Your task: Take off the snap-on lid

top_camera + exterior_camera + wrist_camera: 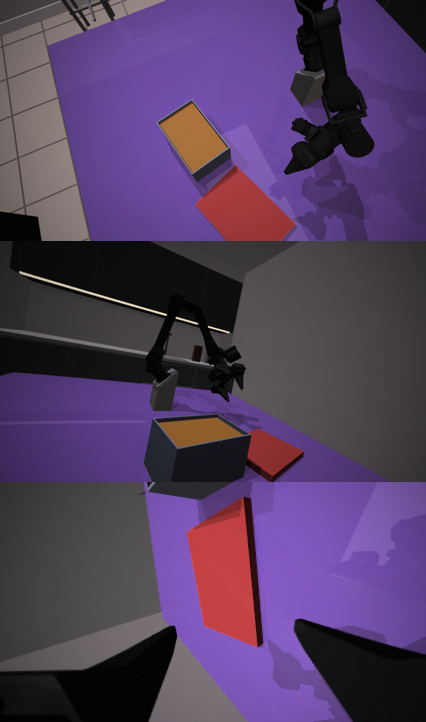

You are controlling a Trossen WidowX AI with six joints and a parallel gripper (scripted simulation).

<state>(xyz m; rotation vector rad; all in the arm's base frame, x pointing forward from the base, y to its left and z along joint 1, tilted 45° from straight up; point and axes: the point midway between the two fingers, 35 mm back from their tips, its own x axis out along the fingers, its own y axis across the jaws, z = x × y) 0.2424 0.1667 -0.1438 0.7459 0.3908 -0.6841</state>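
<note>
The lid (246, 204) is laid flat on the bench (119, 74) just beside the open box (194, 138). The hand (294, 167) is held wide open and empty; a low sweep (unlikely) could knock either.

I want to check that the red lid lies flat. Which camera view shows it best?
The exterior view: the red lid lies flat on the table, its thickness visible. The top view shows only its upper face, one corner cut off; the wrist view shows it steeply tilted.
</note>
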